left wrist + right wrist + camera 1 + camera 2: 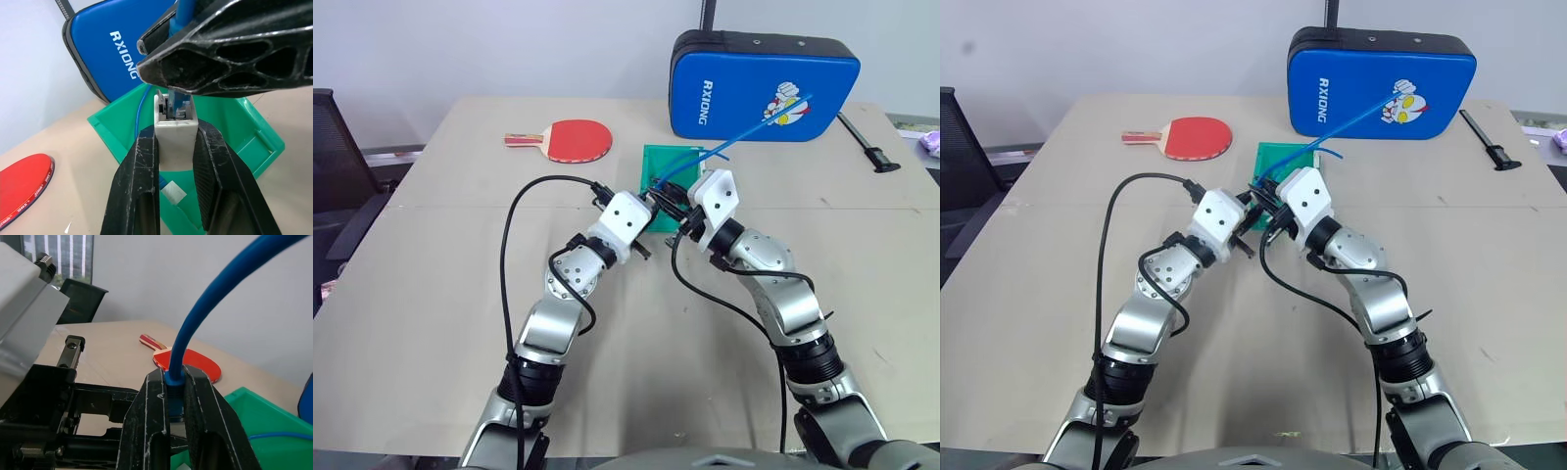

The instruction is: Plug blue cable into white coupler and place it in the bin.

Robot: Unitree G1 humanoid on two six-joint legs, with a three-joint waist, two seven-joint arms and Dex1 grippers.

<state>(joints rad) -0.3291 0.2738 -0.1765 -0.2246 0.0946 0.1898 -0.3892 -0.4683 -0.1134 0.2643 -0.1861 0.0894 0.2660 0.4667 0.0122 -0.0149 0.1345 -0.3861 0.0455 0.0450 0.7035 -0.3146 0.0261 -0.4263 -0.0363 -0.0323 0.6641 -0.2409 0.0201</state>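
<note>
**Seating the plug, held above the green bin**

We see a wide beige table [440, 294] with a large blue padded case [764, 86] standing at its far side, and in front of that case a small green bin [658, 157]. A red paddle [573, 140] lies on the table beside the bin, well clear of our work, and a dark hand tool [871, 147] rests at the far edge.

Our two arms meet just above the near wall of the bin. The left gripper [176, 147] is clamped on the white coupler [175, 132], socket facing away from the wrist. The right gripper [175, 396] is pinched tight on the blue cable [759, 122] close behind its plug, and the free length rises up and away across the face of the case.

From the left wrist, the plug appears to sit in the socket mouth; we cannot tell whether it has clicked home. We judge the step is best done by pushing straight along the socket's line, holding the coupler steady and not twisting.

The right fingers crowd the socket, and the long cable tail could catch on the case or the bin wall.
</note>
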